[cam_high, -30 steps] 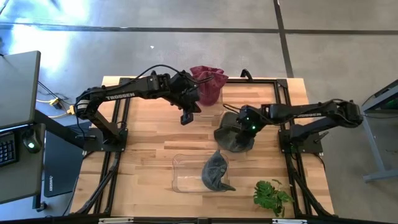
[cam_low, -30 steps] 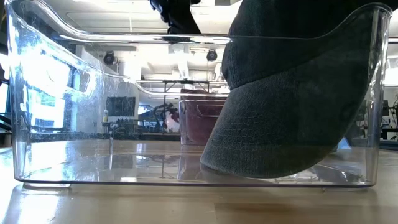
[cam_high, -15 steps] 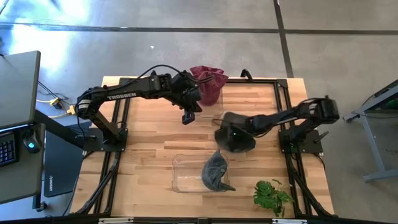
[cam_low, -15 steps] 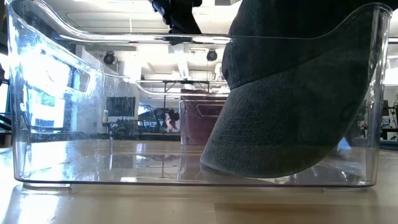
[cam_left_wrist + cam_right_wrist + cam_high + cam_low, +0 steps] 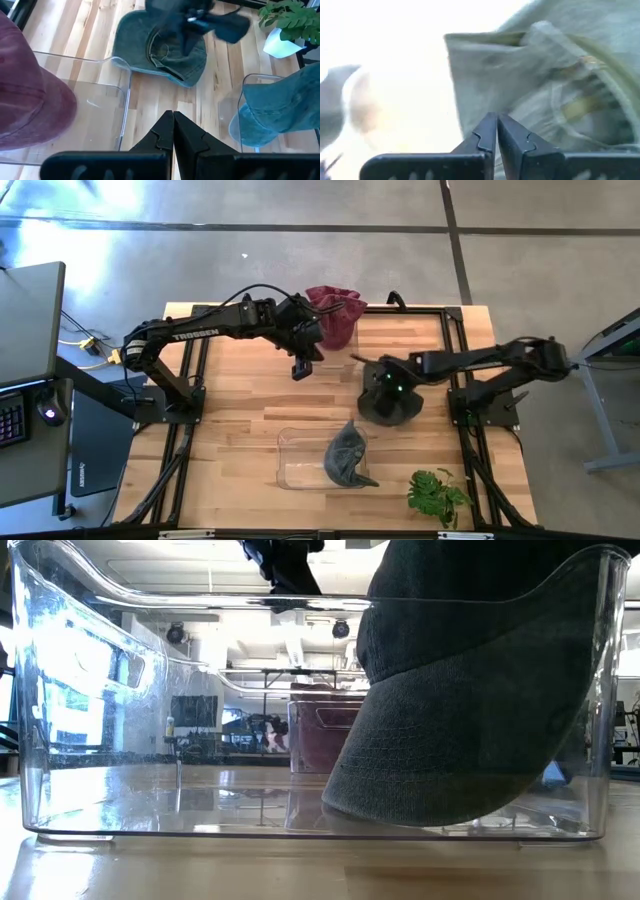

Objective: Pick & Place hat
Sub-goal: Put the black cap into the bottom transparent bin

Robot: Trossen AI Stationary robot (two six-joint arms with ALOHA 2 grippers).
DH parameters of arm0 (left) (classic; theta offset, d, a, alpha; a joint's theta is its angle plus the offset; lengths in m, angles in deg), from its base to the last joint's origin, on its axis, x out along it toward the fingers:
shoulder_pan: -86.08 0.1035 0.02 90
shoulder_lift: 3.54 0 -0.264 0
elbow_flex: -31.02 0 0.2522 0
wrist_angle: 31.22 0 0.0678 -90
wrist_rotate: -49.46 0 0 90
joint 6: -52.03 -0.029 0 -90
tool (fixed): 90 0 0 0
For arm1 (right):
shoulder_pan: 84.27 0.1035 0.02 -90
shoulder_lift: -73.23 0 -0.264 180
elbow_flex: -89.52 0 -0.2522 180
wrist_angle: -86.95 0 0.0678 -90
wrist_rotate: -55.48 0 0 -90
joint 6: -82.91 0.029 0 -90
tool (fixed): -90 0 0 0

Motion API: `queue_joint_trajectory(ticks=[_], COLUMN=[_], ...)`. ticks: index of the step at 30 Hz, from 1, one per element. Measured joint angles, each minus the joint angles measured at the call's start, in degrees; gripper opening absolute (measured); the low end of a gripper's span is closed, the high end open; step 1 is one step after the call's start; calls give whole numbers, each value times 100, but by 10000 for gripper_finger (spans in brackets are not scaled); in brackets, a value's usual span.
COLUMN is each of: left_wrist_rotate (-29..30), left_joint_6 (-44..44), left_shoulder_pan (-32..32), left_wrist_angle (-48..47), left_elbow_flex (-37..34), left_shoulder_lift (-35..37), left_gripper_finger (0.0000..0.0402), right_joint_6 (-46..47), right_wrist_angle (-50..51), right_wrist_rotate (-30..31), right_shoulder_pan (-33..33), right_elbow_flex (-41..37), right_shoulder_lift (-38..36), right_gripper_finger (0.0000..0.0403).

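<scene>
Hat [image 5: 390,402] sits right under the right gripper [image 5: 388,385], whose fingers are pinched together on its cloth; it lies on the table [image 5: 240,400] just beside the clear box [image 5: 295,455], closer to this arm than the left gripper [image 5: 300,369], which is closed and empty

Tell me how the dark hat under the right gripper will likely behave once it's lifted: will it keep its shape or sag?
The dark hat looks like soft fabric, lying crumpled with its inside showing in the left wrist view, so it will probably sag. It likely weighs little. The right gripper looks shut over the cloth, so a thin pinch could slip; the hat in the clear bin slumps similarly.
</scene>
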Motion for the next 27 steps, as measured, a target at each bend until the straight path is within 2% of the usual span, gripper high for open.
queue_joint_trajectory(ticks=[5, 8, 10, 12, 20, 24, 27], left_wrist_rotate=[-41, -41, -41, -54, -54, -54, -54], left_joint_6=[-1, -4, -9, -9, -9, -9, 3], left_shoulder_pan=[0, 0, 0, 0, 2, 0, 0], left_wrist_angle=[-72, -157, -182, -184, -179, -153, -149], left_elbow_flex=[0, -2, -2, -2, -4, -9, -9], left_shoulder_lift=[0, 0, 0, 0, 0, 0, 0], left_gripper_finger=[3, 3, 3, 3, 3, 3, 3], right_joint_6=[-23, -140, 169, 472, 535, 475, 422], right_wrist_angle=[-145, 256, 501, 523, -839, -598, -245], right_wrist_rotate=[469, 950, 1418, 1598, 911, 956, 865], right_shoulder_pan=[665, 836, 935, 1031, 1125, 874, 722], right_elbow_flex=[-80, -117, -116, -165, -864, -900, -786], right_shoulder_lift=[-382, -379, -300, -141, 495, 299, -118], right_gripper_finger=[10, 18, 18, 9, 2, 4, 2])
